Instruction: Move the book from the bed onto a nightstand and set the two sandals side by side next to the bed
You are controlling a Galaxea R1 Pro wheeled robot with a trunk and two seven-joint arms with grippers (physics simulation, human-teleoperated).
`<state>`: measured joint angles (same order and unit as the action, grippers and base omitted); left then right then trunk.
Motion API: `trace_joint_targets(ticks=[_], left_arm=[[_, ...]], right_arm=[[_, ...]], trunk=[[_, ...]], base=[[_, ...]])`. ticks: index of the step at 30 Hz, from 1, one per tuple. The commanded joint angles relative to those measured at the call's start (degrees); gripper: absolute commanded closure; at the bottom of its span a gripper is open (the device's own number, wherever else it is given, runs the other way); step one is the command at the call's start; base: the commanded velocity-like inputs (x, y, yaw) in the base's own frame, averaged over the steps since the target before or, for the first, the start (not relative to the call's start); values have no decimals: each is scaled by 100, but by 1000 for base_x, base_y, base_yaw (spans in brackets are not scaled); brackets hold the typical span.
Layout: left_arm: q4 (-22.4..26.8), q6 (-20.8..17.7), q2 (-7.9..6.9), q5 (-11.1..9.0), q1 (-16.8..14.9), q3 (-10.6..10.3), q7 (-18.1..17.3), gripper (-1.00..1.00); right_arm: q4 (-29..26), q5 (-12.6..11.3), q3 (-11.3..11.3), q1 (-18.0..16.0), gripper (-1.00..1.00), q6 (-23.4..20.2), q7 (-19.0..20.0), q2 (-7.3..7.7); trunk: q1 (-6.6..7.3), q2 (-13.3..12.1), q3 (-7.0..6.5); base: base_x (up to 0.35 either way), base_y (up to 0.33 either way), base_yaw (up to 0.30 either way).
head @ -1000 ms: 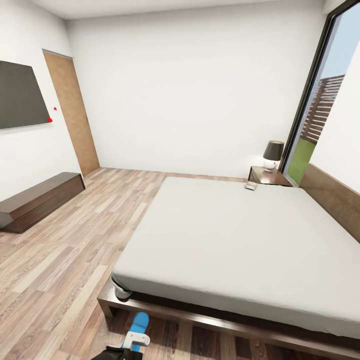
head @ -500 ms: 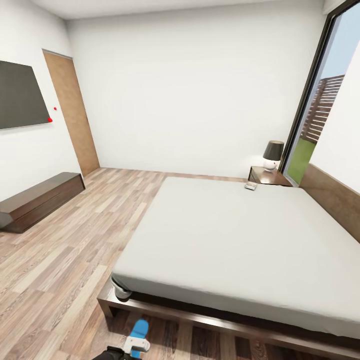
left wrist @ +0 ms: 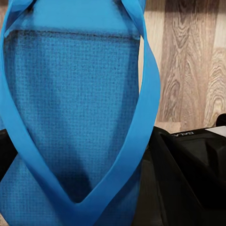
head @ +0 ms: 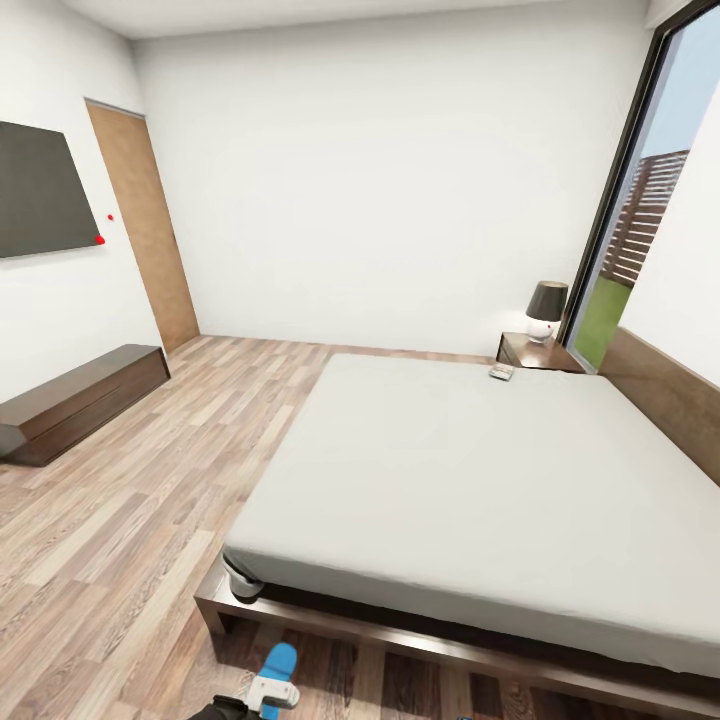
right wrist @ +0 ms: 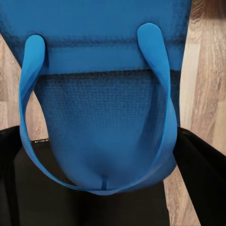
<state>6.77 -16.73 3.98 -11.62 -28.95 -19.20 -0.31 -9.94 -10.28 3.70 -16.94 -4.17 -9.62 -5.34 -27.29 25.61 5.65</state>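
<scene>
Head view: the bed takes up the middle and right of the bedroom, its pale mattress bare but for a small book lying near the far edge at one o'clock, just short of the nightstand and its lamp. Down at six o'clock, by the bed's foot, the left gripper carries a blue sandal over the plank floor; a long bench cabinet sits at nine o'clock.

Left wrist view: the sandal looms close, straps looping across its textured sole, the dark jaws pinching it at the toe-post end.

Right wrist view: the second sandal hangs likewise, clamped at its toe-post end between black jaws.

Both sandals look light, soft and bendy; a hold across the sole's edge seems surest, the thin straps likely to slip.
</scene>
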Motion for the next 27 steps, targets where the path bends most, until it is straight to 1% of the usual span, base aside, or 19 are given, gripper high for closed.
trace_joint_targets(ticks=[1,3,9,13,27], left_arm=[[9,-32,-3,-42,-2,-49,-12,100],[9,-32,-3,-42,0,-53,-12,100],[8,-5,-6,-46,3,-60,-6,100],[8,62,-3,-43,3,-63,-4,100],[8,54,3,-48,-1,-87,3,100]], right_arm=[[-14,-54,38,-2,100,-28,-30,0],[-20,-58,31,-2,100,-11,-26,4],[-94,-63,21,-2,100,262,-29,9],[-104,-67,34,-2,100,294,-25,0],[-104,-62,30,-2,100,296,-17,17]], trunk=[[-3,11,12],[-3,11,12],[-3,11,12],[-3,11,12],[-3,11,12]], base=[[0,0,0],[0,0,0],[0,0,0],[0,0,0],[0,0,0]])
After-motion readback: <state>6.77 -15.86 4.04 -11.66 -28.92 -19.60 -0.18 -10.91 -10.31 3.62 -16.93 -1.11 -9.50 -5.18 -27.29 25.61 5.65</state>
